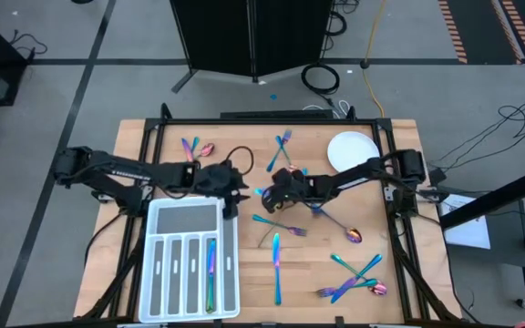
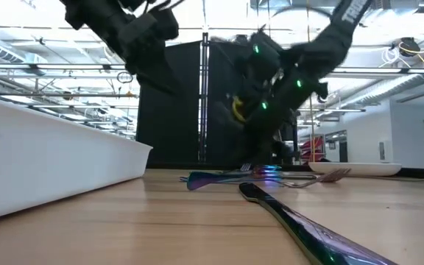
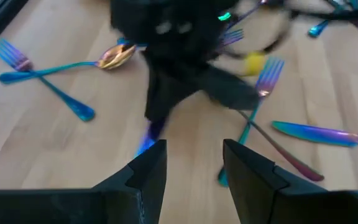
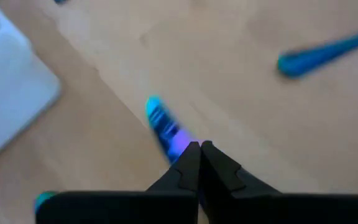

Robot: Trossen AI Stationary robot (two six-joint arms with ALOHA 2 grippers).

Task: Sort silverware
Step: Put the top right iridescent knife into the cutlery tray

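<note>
Silverware (image 1: pixel 277 266) lies scattered on the table (image 1: pixel 135 155). Right gripper (image 4: pixel 199 148), fingers pinched together above a piece's blue-purple handle (image 4: pixel 165 129), is mid-table; left gripper (image 3: pixel 194 163) gapes empty near the tray (image 1: pixel 158 219).

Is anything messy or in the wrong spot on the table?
Yes. Most silverware lies scattered and crisscrossed on the wooden table; only one piece sits in the white tray.
</note>
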